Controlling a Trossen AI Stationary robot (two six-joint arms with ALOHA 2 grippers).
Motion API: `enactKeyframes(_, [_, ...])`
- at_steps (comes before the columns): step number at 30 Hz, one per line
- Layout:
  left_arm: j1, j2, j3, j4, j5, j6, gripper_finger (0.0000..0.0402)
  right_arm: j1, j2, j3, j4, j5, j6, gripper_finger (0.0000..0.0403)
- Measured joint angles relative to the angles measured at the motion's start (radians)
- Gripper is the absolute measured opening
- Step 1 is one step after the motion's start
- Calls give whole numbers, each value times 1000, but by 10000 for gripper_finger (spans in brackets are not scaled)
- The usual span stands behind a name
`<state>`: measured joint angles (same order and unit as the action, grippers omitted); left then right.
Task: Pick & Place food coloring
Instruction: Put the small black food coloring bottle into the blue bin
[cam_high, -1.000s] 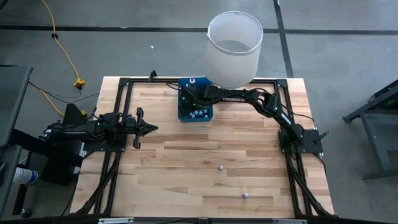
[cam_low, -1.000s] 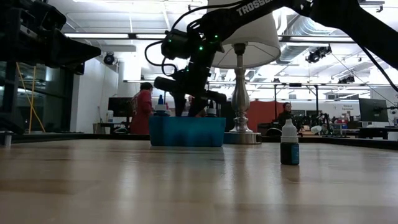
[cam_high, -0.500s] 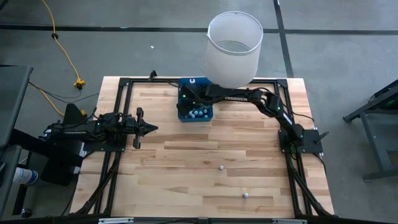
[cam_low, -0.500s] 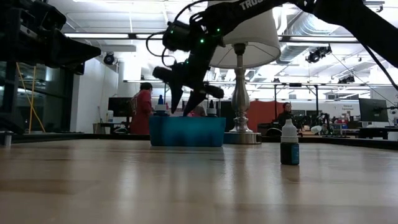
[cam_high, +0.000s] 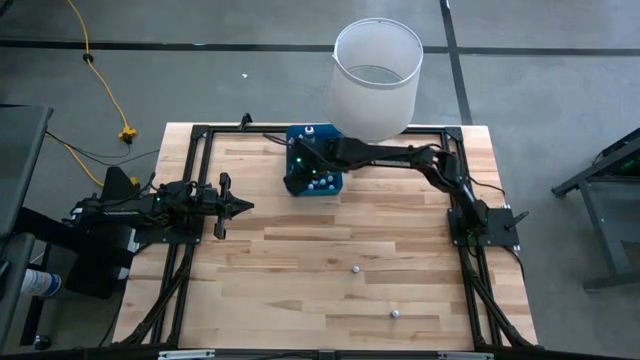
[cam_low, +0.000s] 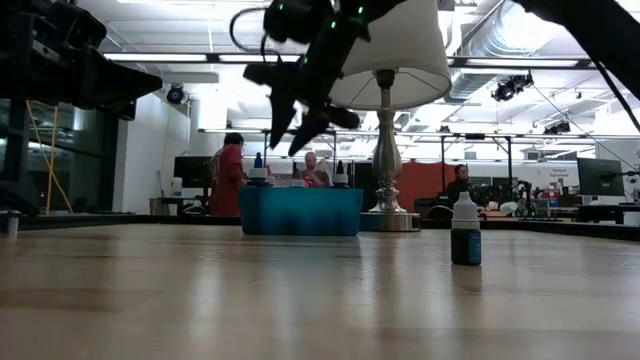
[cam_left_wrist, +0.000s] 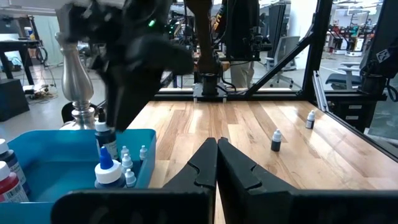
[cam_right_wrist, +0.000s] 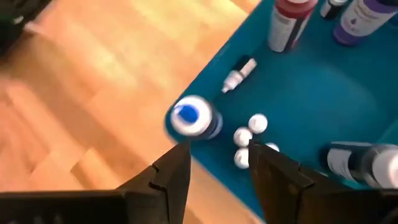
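A blue bin (cam_high: 290, 186) at the table's far edge holds several food coloring bottles (cam_right_wrist: 251, 127), most upright and one small one lying on its side (cam_right_wrist: 240, 73). Two more bottles stand on their bases on the bare wood (cam_high: 355, 268) (cam_high: 395, 313); the low view shows one (cam_low: 465, 230). My right gripper (cam_low: 290, 130) hangs above the bin, open and empty; its wrist view (cam_right_wrist: 217, 155) looks down at the bin's near-left corner. My left gripper (cam_left_wrist: 216, 149) waits shut at the table's left side (cam_high: 240, 207).
A big white lampshade (cam_high: 375, 75) on a metal stand (cam_low: 388, 200) rises just behind and to the right of the bin. Black frame rails (cam_high: 200, 180) border the table. Bare wood stretches between the bin and the two loose bottles. People show in the room beyond.
My right gripper has risen out of the blue bin until it is well above its rim, shifting a little toward the table's left edge, with its fingers apart and nothing between them. The bottles and my left arm have kept still.
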<state>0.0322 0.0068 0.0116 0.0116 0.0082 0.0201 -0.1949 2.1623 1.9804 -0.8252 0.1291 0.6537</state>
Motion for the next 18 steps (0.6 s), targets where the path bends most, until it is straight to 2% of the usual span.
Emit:
enactKeyframes(9, [0,0,0,0,0,0,0,134,-88,2,-192,-72,-137,146])
enactKeyframes(18, [0,0,0,0,0,0,0,274,-168,2,-370,-95,-191,149])
